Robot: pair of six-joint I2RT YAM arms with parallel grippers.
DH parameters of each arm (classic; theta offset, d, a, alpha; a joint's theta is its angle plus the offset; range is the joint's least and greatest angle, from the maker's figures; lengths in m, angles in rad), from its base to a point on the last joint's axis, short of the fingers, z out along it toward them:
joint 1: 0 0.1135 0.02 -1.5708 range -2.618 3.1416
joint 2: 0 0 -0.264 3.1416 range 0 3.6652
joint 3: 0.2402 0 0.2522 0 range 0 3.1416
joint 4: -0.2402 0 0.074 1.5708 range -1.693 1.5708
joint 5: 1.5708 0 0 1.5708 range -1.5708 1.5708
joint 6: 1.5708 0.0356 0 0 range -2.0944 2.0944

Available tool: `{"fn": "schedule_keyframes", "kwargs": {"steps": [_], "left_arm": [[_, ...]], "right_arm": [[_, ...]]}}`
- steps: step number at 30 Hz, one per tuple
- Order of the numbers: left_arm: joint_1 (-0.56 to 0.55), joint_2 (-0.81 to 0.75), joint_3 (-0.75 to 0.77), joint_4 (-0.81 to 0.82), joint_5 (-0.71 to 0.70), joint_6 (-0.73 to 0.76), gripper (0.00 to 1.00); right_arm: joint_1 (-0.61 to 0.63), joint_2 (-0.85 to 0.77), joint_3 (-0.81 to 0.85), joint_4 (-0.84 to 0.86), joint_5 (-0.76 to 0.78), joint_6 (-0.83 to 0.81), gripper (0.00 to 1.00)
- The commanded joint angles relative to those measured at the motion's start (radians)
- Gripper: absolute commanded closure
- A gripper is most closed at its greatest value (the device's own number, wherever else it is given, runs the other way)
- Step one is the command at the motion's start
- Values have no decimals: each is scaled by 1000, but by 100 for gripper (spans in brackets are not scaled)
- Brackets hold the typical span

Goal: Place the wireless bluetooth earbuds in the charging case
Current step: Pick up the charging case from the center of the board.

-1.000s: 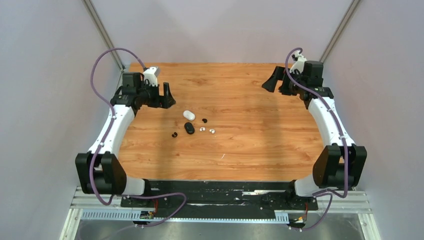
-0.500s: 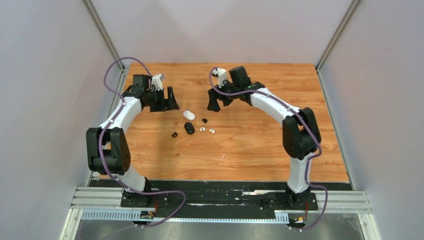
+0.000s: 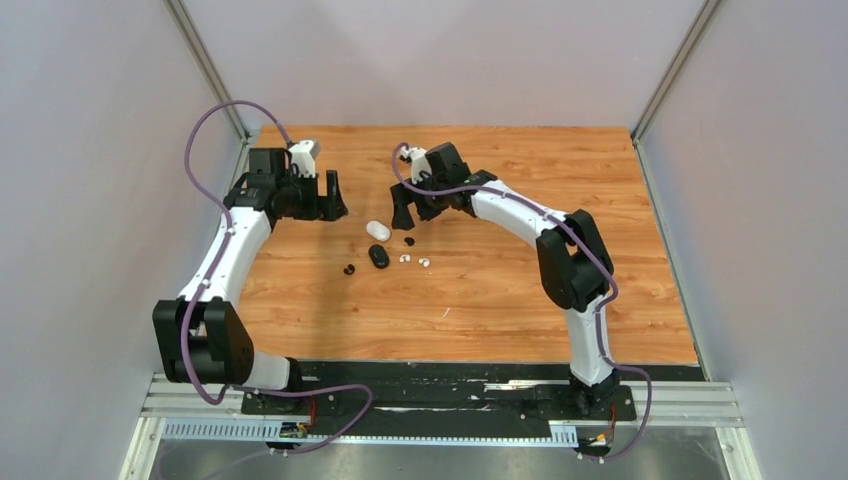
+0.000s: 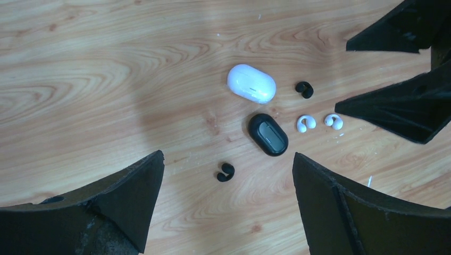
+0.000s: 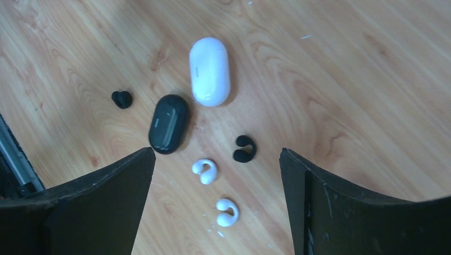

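Left wrist view: right gripper [image 5: 216, 153] and left gripper [image 4: 227, 155] spread, empty.
Buds [image 5: 198, 168] likely light, slick; pinch across curved body.

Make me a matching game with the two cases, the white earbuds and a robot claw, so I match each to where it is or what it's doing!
Things: 1 white case; 2 black case; 3 white earbuds; 4 right gripper.
States: a open, holding nothing; b side by side as a pair; c closed, farthest back of the group; d closed, just left of the white pair.
Pairs: 1-c, 2-d, 3-b, 4-a.
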Motion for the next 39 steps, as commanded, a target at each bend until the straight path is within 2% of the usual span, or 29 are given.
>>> {"fn": "schedule_keyframes", "kwargs": {"steps": [1, 11, 16, 22, 29, 39], "left_arm": [[3, -56, -21, -30, -47, 31, 3], [2, -23, -46, 4, -13, -24, 3], [8, -31, -48, 7, -68, -55, 2], [22, -54, -62, 23, -121, -84, 1], [73, -79, -77, 32, -112, -103, 1], [88, -113, -107, 57, -100, -105, 1]], "right_arm": [[66, 12, 17, -15, 68, 111, 14], [208, 25, -24, -10, 307, 73, 20], [253, 55, -8, -2, 455, 96, 22], [280, 81, 7, 0, 469, 122, 26], [294, 120, 22, -1, 476, 116, 35], [321, 138, 34, 12, 496, 85, 40]]}}
